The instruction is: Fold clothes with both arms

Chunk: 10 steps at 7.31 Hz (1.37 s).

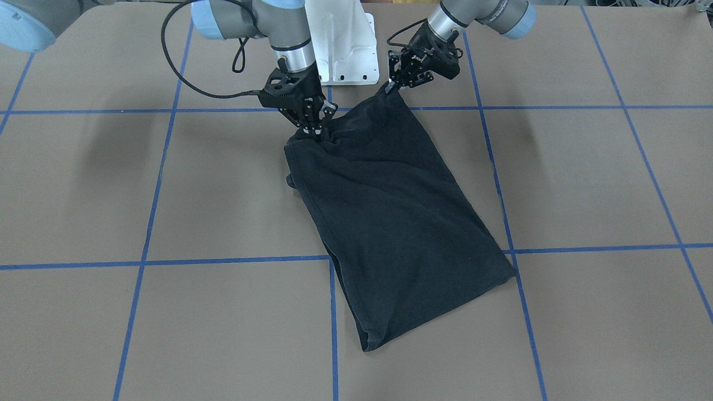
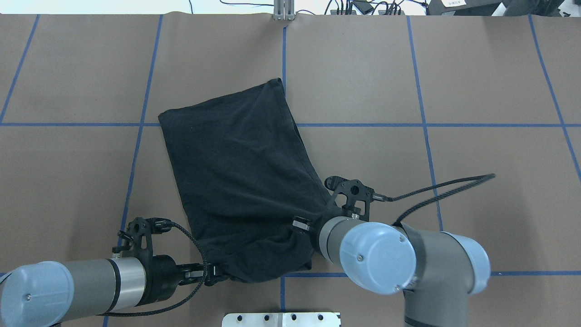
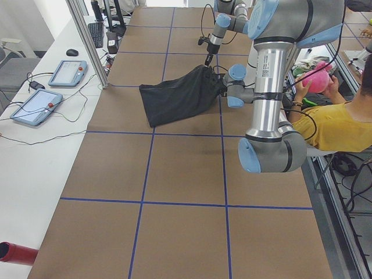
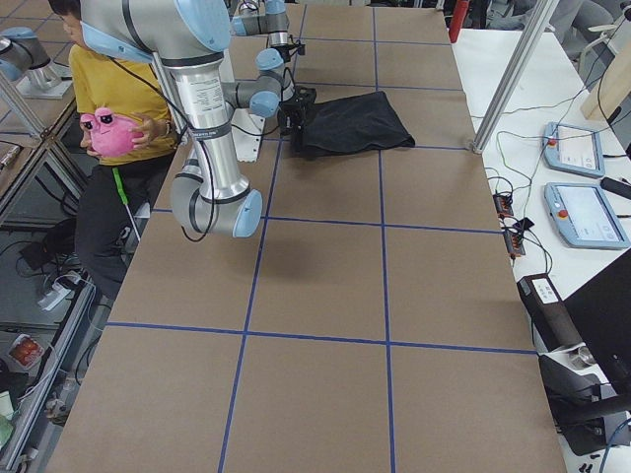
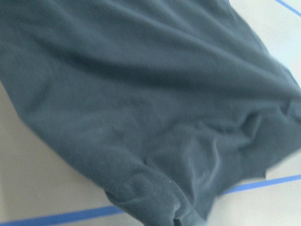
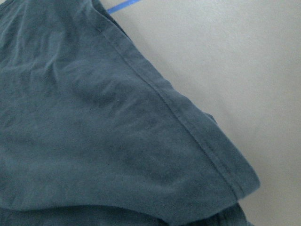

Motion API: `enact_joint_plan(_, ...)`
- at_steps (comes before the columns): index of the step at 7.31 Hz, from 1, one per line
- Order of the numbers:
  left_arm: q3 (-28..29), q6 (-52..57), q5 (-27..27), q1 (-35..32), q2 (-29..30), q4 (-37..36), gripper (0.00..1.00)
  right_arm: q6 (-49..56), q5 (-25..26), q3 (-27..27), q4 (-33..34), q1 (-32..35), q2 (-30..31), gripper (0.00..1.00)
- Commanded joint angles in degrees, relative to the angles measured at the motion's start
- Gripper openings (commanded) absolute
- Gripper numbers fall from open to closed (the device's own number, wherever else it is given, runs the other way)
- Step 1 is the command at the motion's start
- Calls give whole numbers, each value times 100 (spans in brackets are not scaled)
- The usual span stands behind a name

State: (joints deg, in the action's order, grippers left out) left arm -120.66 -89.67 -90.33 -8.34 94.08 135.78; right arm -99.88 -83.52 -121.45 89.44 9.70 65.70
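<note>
Exterior front-facing shows left fingers (image 1: 393,85) and right fingers (image 1: 313,128) clamped on corners of the T-shirt (image 1: 390,223); thin pinches could slip mid-fold.

Nothing legible anywhere. On the silver tube of the left arm (image 3: 268,87), a small white label with dark print, too small to read; the same on the right arm (image 4: 212,128). Lit screens of the tablet-like pendants (image 4: 587,212) too small to make out. Only plain black cloth showing on the T-shirt (image 1: 390,211).
</note>
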Motion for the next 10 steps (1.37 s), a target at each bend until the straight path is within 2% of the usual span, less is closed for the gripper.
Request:
enact_joint_plan(1, -343, -139, -134, 16, -39, -17, 0, -460, 291, -1036, 869, -764, 172, 0)
enact_joint_plan(3, -292, -130, -169, 34, 57, -60, 0, -410, 372, -987, 1005, -559, 31, 0)
enact_joint_plan(5, -274, -16, -222, -368, 93, -69, 0, -331, 372, -812, 1005, -93, -91, 0)
enact_joint_plan(8, -239, 485, -564, -1185, 154, -96, 0, -77, 354, 13, 953, 514, -731, 0)
enact_joint_plan(9, -169, 485, -565, -1370, 302, -261, 0, -41, 346, 346, 944, 690, -995, 0)
enact_joint_plan(10, -38, 494, -565, -1581, 739, -619, 0, -32, 337, 585, 935, 813, -1146, 0)
